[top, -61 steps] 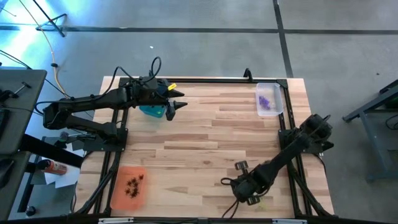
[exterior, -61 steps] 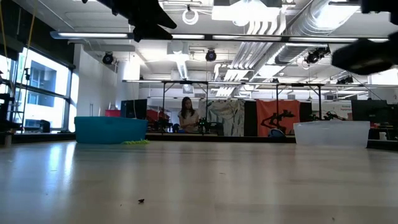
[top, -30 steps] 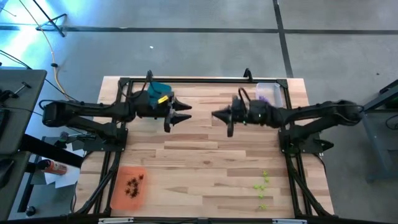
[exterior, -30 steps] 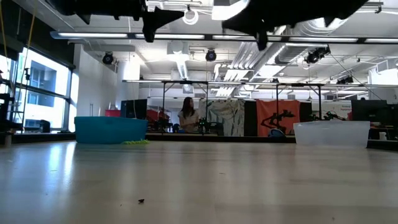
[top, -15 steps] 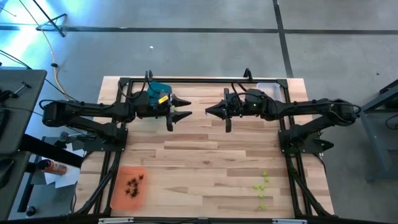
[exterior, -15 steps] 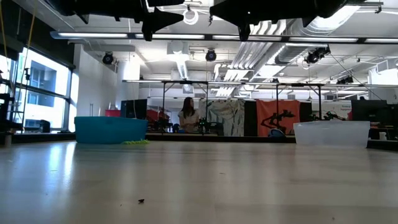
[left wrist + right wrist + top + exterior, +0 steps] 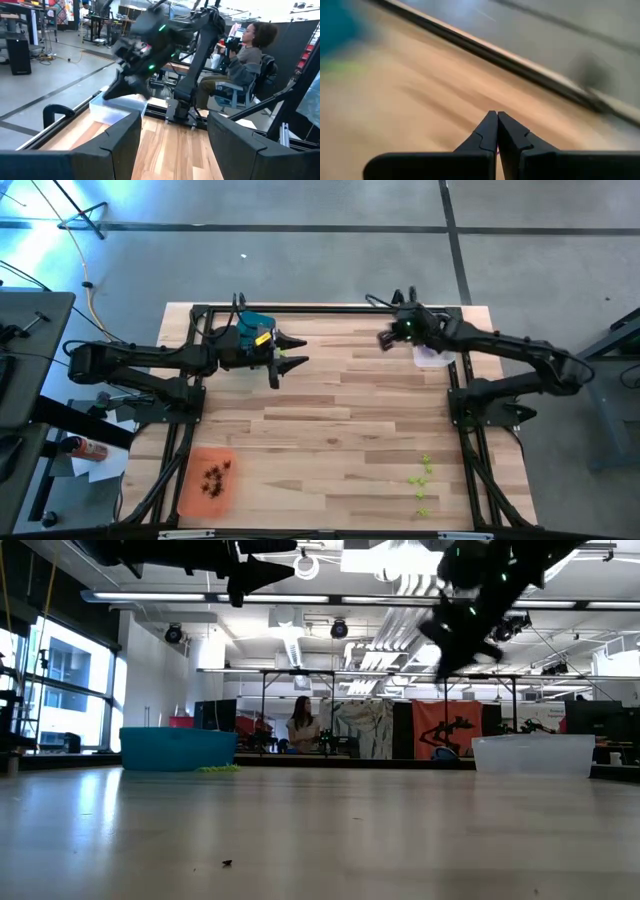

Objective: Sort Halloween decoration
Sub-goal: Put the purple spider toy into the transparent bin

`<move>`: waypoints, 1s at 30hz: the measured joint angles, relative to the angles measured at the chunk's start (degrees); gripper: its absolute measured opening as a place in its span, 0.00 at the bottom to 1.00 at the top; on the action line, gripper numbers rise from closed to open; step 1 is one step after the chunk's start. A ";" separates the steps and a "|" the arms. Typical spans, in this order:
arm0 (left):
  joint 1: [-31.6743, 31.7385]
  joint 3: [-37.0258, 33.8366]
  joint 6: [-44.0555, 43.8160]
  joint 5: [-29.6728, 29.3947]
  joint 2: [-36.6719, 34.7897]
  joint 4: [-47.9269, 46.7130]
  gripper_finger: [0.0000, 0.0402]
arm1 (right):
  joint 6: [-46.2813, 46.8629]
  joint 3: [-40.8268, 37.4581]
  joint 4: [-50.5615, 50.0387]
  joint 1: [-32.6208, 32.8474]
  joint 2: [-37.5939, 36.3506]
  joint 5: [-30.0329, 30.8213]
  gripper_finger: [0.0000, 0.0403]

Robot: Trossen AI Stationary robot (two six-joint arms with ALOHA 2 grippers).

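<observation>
Halloween decoration pieces lie sorted: dark ones (image 7: pixel 214 477) in an orange tray (image 7: pixel 192 495), green ones (image 7: pixel 421 477) loose on the tabletop (image 7: pixel 340 420). Left hand (image 7: pixel 292 350) hovers open near the teal tray (image 7: pixel 256 321), holding nothing. Right hand (image 7: pixel 383 340), fingers pressed together, hangs beside the clear tray (image 7: pixel 437 358).

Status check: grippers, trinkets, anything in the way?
Left gripper open, raised by teal tray. Right gripper shut, raised by clear tray. Green trinkets loose on table. Nothing in the way.

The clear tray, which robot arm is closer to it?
The right. Its end effector hangs just beside the clear tray at the table's far right corner. The left end effector is across the table, next to the teal tray.
</observation>
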 joint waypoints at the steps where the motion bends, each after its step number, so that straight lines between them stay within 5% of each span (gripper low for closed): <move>1: 0.00 0.00 0.00 0.00 0.00 0.00 0.53 | 3.45 -0.02 -6.15 -1.56 0.08 3.11 0.00; 4: 0.00 0.00 0.01 0.00 0.00 -0.01 0.53 | 10.83 -0.07 -19.38 -5.46 0.45 10.41 0.00; 8: 0.00 0.00 0.07 -0.07 0.00 -0.01 0.53 | 13.82 -0.07 -24.90 -10.44 0.63 17.17 0.00; 16: 0.00 0.00 0.06 -0.76 0.00 0.00 0.53 | 13.15 -0.07 -21.70 -20.29 6.81 9.30 0.00; 30: 0.00 0.00 -0.02 -0.83 0.02 0.00 0.53 | 16.14 -0.07 -17.71 -23.41 18.23 2.08 0.00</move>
